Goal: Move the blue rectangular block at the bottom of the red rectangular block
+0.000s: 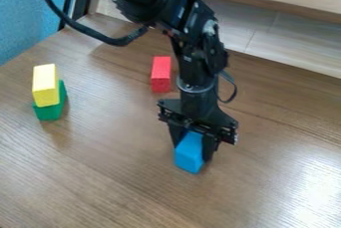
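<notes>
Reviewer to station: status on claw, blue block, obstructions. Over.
Claw closed on blue block. Red block apart, farther back. No block between them; yellow block atop green block, off to image left.

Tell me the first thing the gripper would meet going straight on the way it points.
Most likely the wooden tabletop: the gripper points down with the blue block between its fingers. How much gap remains below, if any, is unclear.
</notes>
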Robot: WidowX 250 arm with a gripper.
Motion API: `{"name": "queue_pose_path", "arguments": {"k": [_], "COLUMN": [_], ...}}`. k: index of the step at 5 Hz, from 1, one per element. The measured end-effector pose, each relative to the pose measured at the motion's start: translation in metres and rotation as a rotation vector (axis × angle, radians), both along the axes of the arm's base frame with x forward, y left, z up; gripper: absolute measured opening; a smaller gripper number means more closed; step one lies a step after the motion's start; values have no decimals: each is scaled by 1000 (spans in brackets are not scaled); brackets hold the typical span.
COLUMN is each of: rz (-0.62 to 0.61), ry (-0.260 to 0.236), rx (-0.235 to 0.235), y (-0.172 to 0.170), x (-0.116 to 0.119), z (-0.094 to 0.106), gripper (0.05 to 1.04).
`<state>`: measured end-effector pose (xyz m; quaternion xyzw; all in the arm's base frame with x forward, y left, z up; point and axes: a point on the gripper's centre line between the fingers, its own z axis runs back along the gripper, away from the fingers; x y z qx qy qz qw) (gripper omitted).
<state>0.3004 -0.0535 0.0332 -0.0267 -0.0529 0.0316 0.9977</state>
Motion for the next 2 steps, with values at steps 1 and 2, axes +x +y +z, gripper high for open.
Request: {"name": "queue_pose_path", "arguments": {"k": [1,2], "rz": [90,165], "ry": [-10,-3], "rx": [-18,-21], "y": [31,70], "x": [1,1], "z": [16,19], "gripper": [587,587]}}
